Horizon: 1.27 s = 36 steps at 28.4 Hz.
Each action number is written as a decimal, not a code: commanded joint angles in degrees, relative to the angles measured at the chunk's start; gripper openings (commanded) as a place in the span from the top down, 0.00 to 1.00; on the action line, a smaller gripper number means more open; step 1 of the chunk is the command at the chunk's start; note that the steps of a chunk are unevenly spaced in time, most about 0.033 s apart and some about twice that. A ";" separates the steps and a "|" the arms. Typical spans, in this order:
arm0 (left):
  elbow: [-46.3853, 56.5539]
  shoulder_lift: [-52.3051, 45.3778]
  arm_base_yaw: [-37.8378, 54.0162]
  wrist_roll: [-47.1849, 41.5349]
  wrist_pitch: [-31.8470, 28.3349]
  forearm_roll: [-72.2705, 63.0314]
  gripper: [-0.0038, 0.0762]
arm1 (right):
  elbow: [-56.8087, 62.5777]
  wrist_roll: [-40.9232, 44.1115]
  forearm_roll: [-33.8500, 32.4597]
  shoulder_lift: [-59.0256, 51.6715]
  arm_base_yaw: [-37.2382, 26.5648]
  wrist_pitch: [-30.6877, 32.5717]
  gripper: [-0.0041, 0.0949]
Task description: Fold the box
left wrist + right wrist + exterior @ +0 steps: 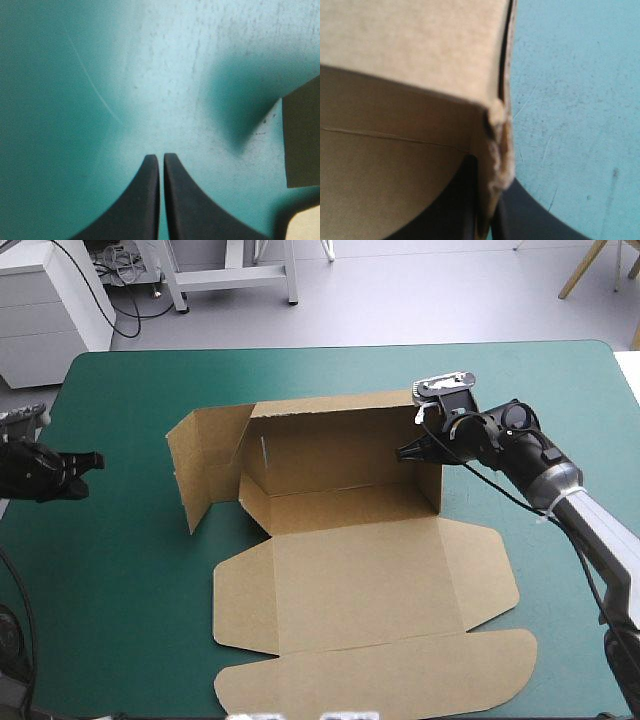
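the box point(350, 570) looks light and stiff, best held by wall edges; the right end effector point(404, 452) pinches its upper-right wall, the left end effector point(96, 460) is closed and empty.

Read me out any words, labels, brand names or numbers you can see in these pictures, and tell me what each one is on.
No text can be read in any view. The box is plain brown board without print, the teal-green cover bears only faint scratches, and the left end effector and right end effector show no label.
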 commanded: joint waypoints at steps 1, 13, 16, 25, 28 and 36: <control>3.60 -2.63 3.72 0.49 -2.92 -9.25 0.94 | -3.59 -0.30 -0.41 -2.14 -0.52 2.36 0.98; 6.36 -2.63 4.64 0.58 -7.00 -11.65 0.96 | -14.43 -3.92 12.10 -2.14 -6.03 26.87 0.98; 6.36 -2.63 4.64 0.58 -7.50 -12.13 0.96 | -11.68 -6.18 18.23 -2.14 -6.03 26.87 0.98; 6.36 -2.72 4.64 0.30 -6.73 -13.05 0.96 | -6.44 -5.82 15.78 -1.64 -6.03 26.87 0.98; 6.36 -2.72 4.64 0.30 -5.64 -14.40 0.96 | -6.55 -5.32 12.84 -0.98 -6.03 26.78 0.98; 6.36 -3.37 4.64 0.67 -5.24 -16.16 0.96 | -9.80 -5.32 11.60 4.06 -6.03 25.77 0.98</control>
